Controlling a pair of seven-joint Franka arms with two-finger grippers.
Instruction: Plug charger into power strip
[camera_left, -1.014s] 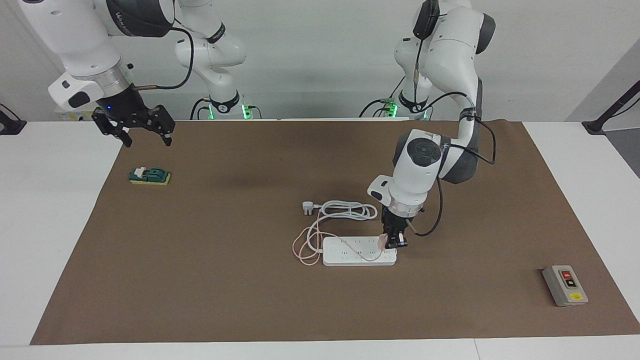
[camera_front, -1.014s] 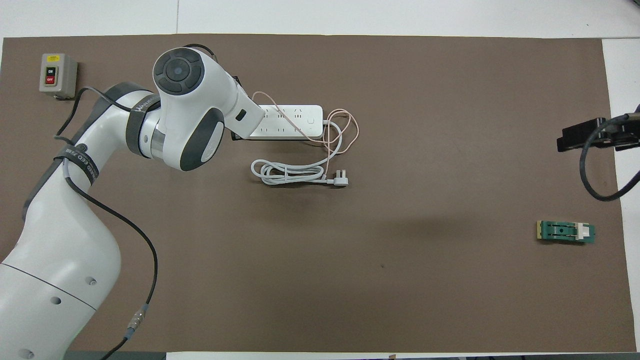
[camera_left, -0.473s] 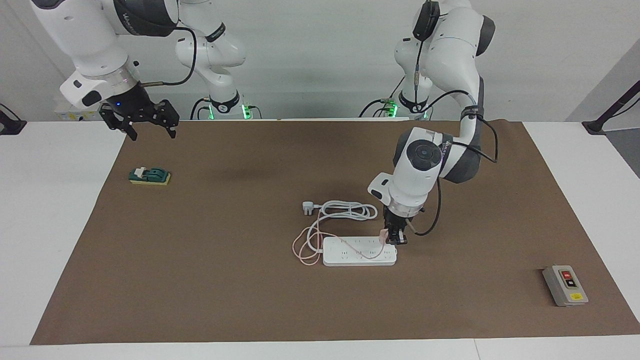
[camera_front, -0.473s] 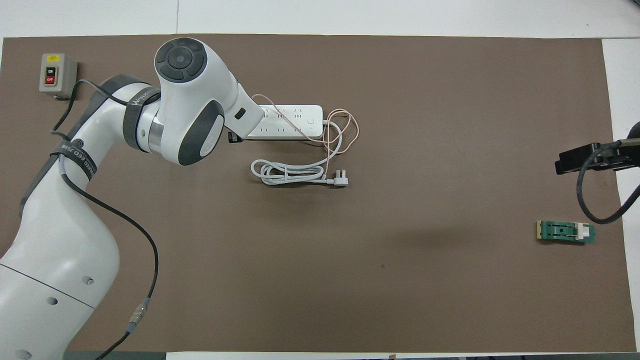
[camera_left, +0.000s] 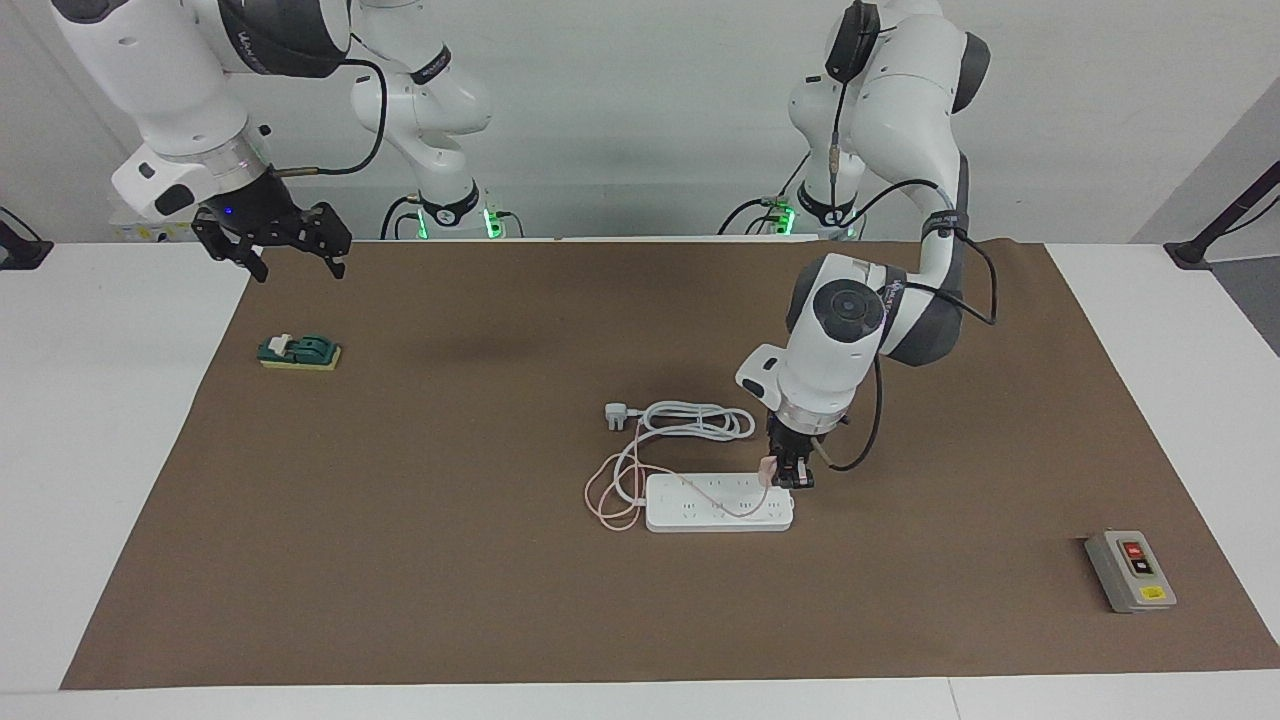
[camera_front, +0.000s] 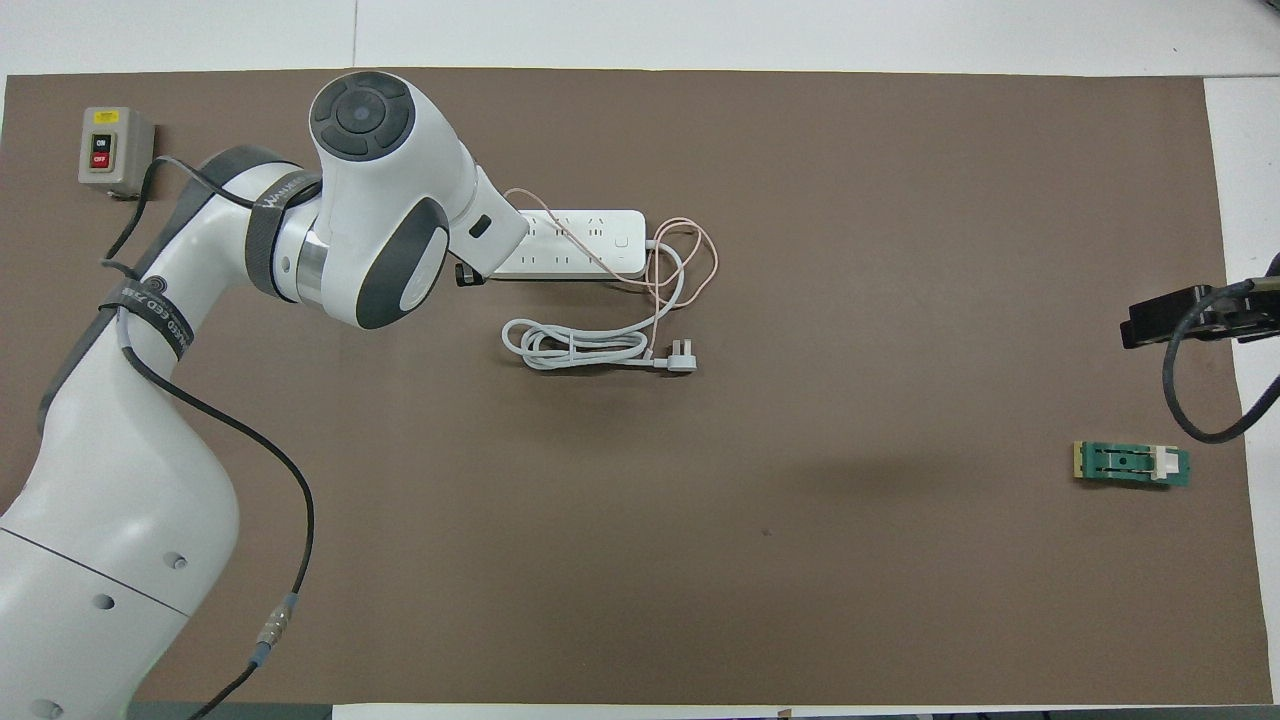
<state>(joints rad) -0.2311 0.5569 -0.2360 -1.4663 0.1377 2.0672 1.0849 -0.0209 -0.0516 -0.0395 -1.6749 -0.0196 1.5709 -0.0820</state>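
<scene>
Where charger (camera_left: 766, 470) meets strip edge (camera_left: 790, 512)

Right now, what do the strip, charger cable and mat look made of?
Strip: likely hard plastic; smooth white moulded shell with a slight sheen. Charger cable: probably soft rubbery plastic; thin, pink, lying in loose loops. Mat: maybe paper or felt; flat brown, matte, no glare.

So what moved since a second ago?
The left gripper, shut on the pink charger, lifted a little at the power strip's end and is not plugged in yet. The right gripper, open and empty, rose and drew back toward the robots, closer to the green part. The power strip, its white cord, the green part and the grey button box stayed put.
</scene>
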